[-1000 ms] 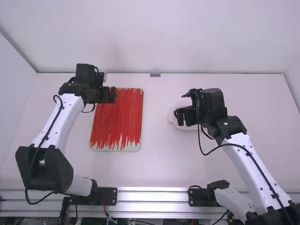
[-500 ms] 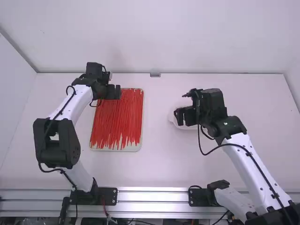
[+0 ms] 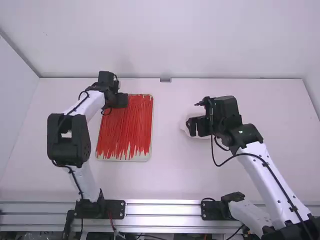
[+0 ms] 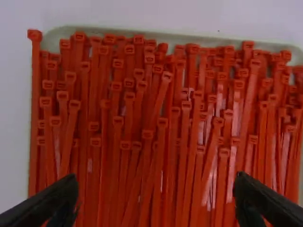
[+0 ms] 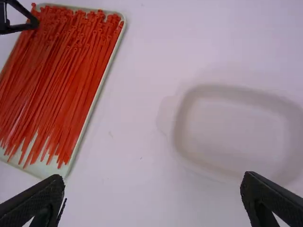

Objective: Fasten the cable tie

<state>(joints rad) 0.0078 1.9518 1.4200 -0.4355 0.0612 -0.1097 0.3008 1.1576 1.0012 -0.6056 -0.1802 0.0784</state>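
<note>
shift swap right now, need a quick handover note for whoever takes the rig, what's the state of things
Left gripper: jaws open, empty, over the head end of the orange cable ties piled on their tray.
Right gripper: jaws open, empty, above the white dish, to the right of the tray.
Done: nothing yet; no tie picked or looped.
Left to do: pick one tie, thread its tail through its head, pull it tight.
</note>
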